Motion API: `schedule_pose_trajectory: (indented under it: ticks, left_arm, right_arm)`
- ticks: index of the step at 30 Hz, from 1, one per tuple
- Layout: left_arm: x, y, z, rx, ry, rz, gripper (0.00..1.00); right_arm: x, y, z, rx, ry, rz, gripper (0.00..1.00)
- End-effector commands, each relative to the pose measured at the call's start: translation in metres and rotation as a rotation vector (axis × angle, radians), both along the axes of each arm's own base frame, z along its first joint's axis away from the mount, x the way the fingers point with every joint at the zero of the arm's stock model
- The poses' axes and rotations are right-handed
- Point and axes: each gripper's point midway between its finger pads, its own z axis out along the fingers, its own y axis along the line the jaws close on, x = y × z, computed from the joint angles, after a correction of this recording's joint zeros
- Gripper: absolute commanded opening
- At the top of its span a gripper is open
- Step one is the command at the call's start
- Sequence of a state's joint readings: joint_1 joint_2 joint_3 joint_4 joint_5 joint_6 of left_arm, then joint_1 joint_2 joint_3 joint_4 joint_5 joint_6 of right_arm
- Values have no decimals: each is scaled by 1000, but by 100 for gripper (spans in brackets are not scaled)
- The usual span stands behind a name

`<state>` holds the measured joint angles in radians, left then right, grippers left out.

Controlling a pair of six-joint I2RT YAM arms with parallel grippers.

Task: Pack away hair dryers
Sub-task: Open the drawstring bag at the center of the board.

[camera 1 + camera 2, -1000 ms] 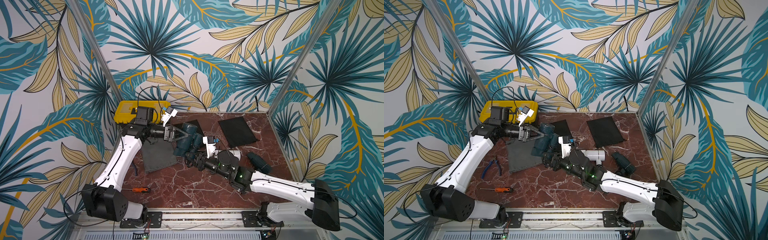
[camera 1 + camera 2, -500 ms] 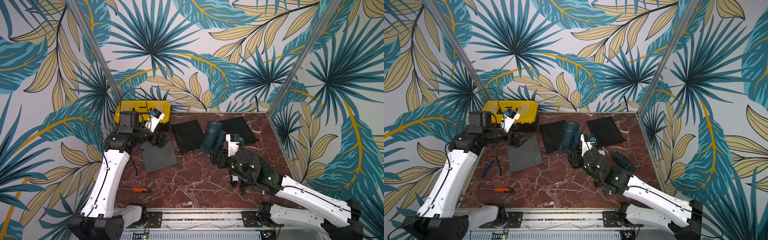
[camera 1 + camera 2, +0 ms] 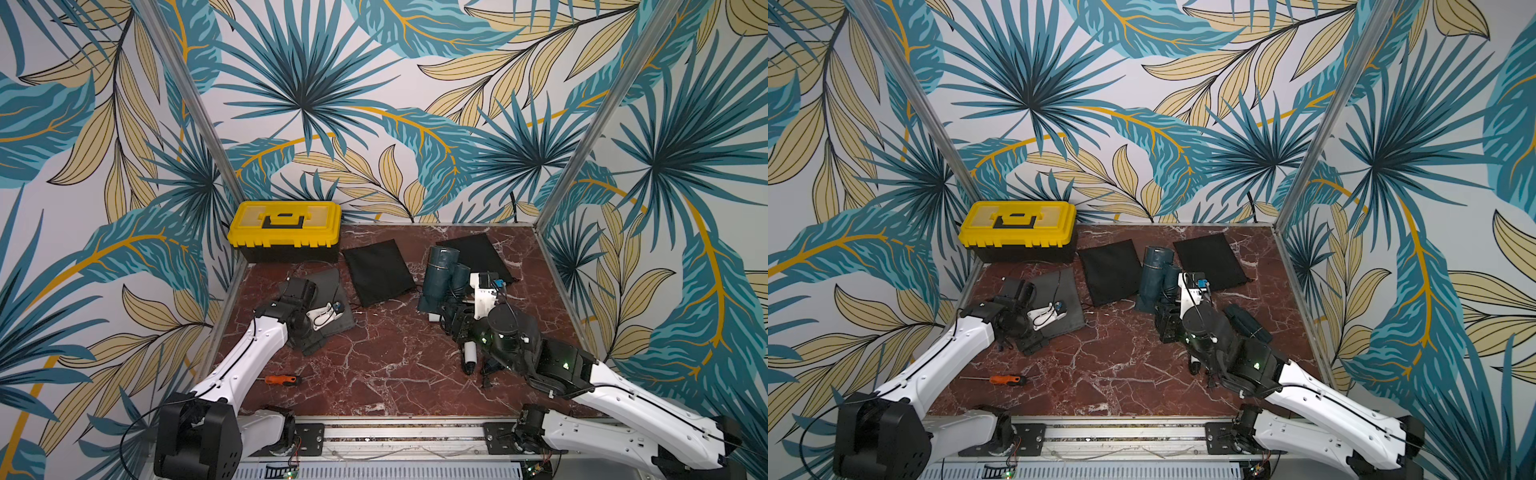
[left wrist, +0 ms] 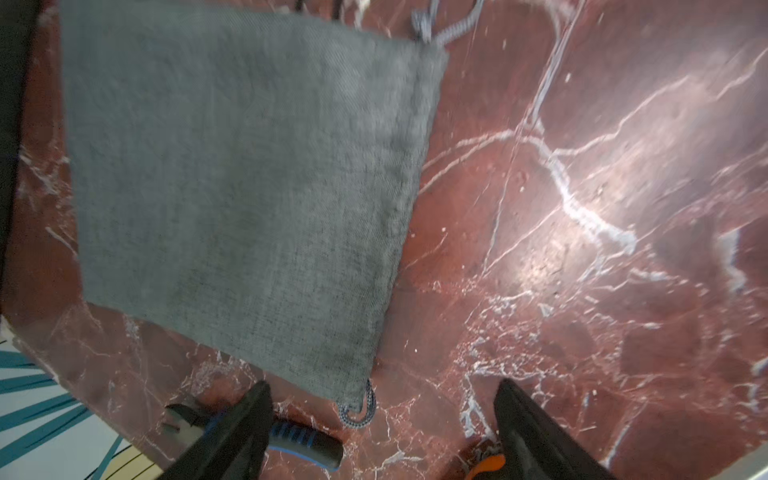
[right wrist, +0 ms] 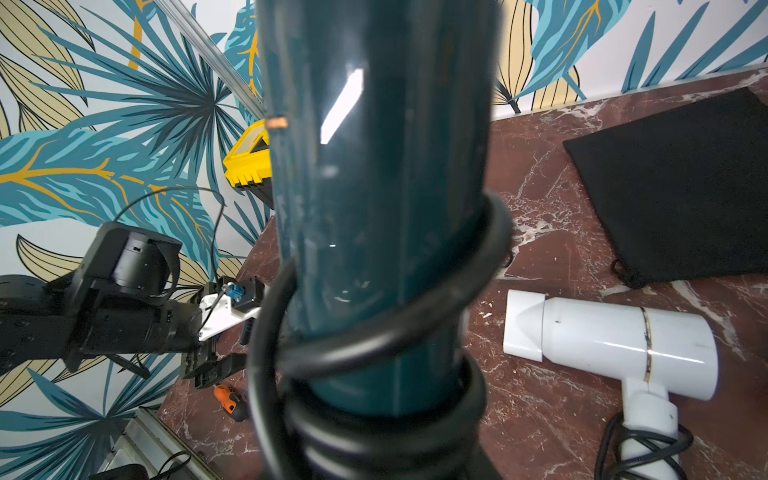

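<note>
Looking down on my workstation, I judge the packing barely begun: none of the three hair dryers is inside a pouch yet. My right gripper (image 3: 451,318) is clamped on the lower end of a dark teal plastic hair dryer (image 3: 440,278), with a black cord coiled round it. It holds the dryer upright, right of centre towards the far side. Whether it touches the table I cannot tell. A white plastic hair dryer (image 5: 615,345) lies on its side close by, mostly hidden under my right arm in both top views. A second dark teal hair dryer (image 3: 1246,324) lies further right.

All three pouches lie flat and look empty: a grey woven drawstring pouch (image 4: 249,187) on the left, a black cloth pouch (image 3: 378,270) at centre, and another black cloth pouch (image 3: 478,253) at far right. My left gripper (image 4: 382,388) hangs with its jaws wide apart and holds nothing. It is over the near corner of the grey pouch, by the drawstring loop. Opening a pouch and bagging each dryer remains.

The surface is a glossy reddish-brown marble-look tabletop (image 3: 374,374) with white veins. A closed yellow plastic toolbox (image 3: 286,224) sits in the far left corner. An orange-handled screwdriver (image 3: 282,379) lies near left, and blue-handled pliers (image 4: 299,440) lie beneath the left gripper. Teal and tan palm-leaf wallpaper (image 3: 311,104) covers the walls on three sides.
</note>
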<state>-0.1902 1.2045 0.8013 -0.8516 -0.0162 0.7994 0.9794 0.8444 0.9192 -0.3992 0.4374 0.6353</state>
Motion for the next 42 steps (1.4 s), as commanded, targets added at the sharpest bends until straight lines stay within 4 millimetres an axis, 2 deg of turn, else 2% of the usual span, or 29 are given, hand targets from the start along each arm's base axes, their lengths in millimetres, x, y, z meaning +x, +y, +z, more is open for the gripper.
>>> schedule_pose_trajectory:
  ticks: [1, 3, 7, 11, 13, 15, 18, 20, 25, 31, 34, 37, 42]
  left_arm:
    - [2, 16, -16, 119, -27, -58, 83]
    - [3, 18, -21, 130, -37, -58, 82]
    - [10, 22, -29, 160, -49, -61, 71]
    - [15, 25, -41, 192, -51, -71, 66]
    - [18, 26, -44, 197, -58, -74, 64]
    - [17, 25, -47, 200, -49, -85, 56]
    - [17, 27, -49, 216, -51, -99, 55]
    - [20, 28, -48, 219, -64, -99, 48]
    - [23, 28, -48, 229, -73, -106, 44]
    - [18, 30, -53, 249, -58, -135, 43]
    - [16, 31, -53, 252, -63, -143, 52]
    - [16, 33, -53, 266, -78, -152, 53]
    - [22, 35, -53, 285, -112, -149, 45]
  right_arm:
    - [-1, -8, 3, 31, -30, -19, 0]
    - [-2, -12, 1, 36, -31, -28, 0]
    - [-2, -12, 0, 42, -33, -28, 0]
    - [-2, -10, 0, 41, -30, -24, 0]
    - [-2, -9, 0, 41, -29, -21, 0]
    - [-2, -9, 1, 47, -30, -18, 0]
    - [-2, -11, 2, 50, -33, -22, 0]
    - [-3, -11, 2, 49, -37, -20, 0]
    - [-2, -10, 1, 47, -37, -20, 0]
    - [-3, -12, 2, 43, -39, -23, 0]
    - [-3, -13, 3, 48, -45, -25, 0]
    - [-3, -14, 3, 45, -49, -26, 0]
    - [-3, -14, 3, 43, -48, -25, 0]
